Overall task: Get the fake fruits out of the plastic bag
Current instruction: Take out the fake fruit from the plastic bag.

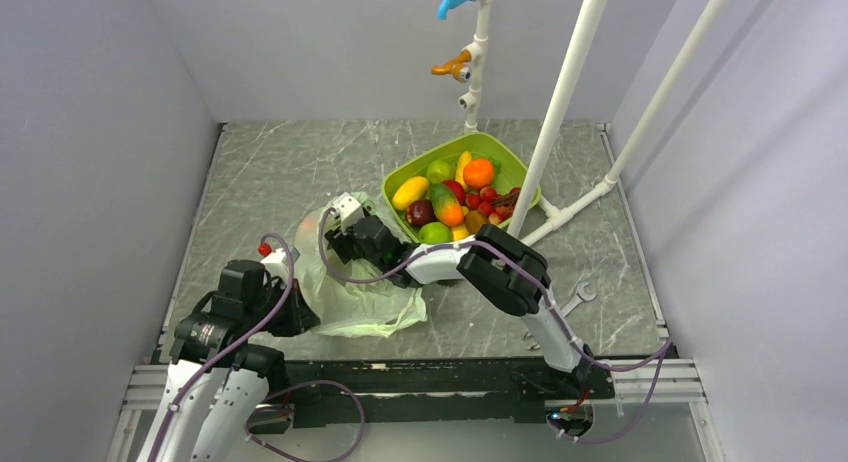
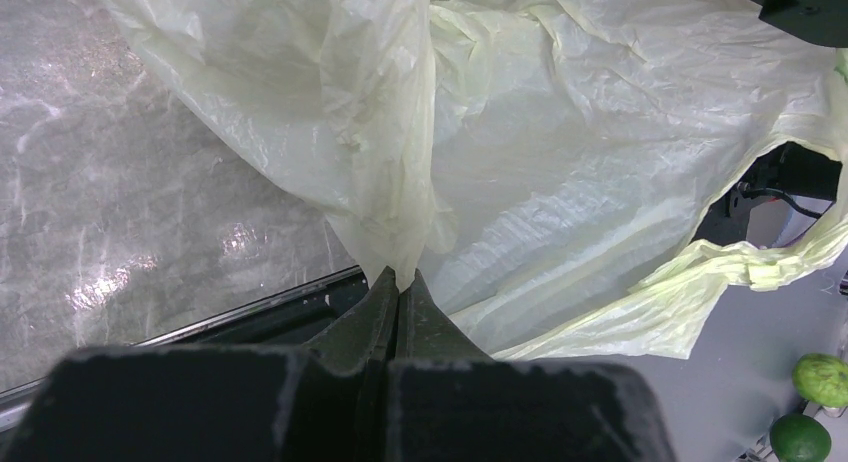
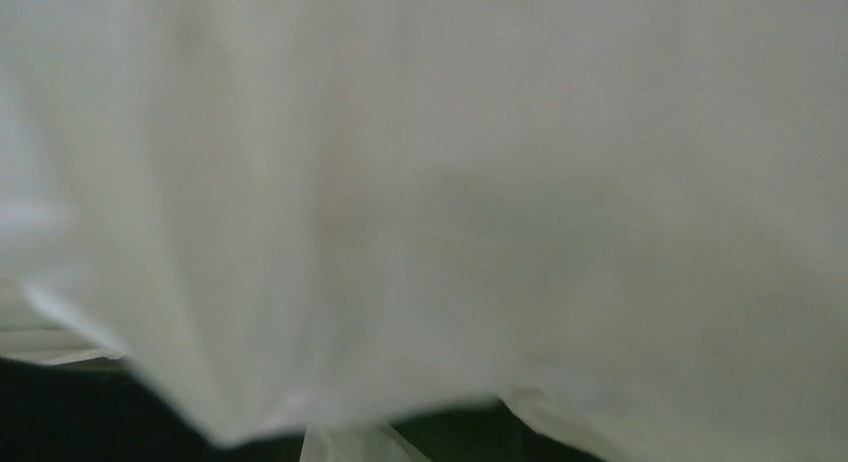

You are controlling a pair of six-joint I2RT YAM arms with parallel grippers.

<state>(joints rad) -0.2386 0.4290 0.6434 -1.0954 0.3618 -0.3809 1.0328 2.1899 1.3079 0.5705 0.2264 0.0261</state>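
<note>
a: closest to the lens, low in the left wrist view, is the left gripper. how wide is that claw?
b: not wide at all. its two dark fingers are pressed flat together, with a gathered fold of the plastic bag pinched between the tips. the film fans up and out from that pinch toward 12 o'clock.
a: and the right gripper?
b: seen from above, the right gripper is pushed against the bag's upper part, at about 11 o'clock on the bag. its tips are hidden by the film. the right wrist view is only blurred pale plastic pressed close, so i cannot tell whether that claw is open or closed.
a: how does the bag lie?
b: it lies crumpled on the grey marbled table, just beyond the arm bases. in the top view its long axis runs from 10 o'clock to 4 o'clock, and the left claw has the 8 o'clock edge. in the left wrist view a loop handle shows at 3 o'clock.
a: and the fake fruits?
b: most of the fake fruits i can see are piled in the green tray, just beside the bag at its 1 o'clock. whether any sit inside the bag, i cannot tell.
</note>
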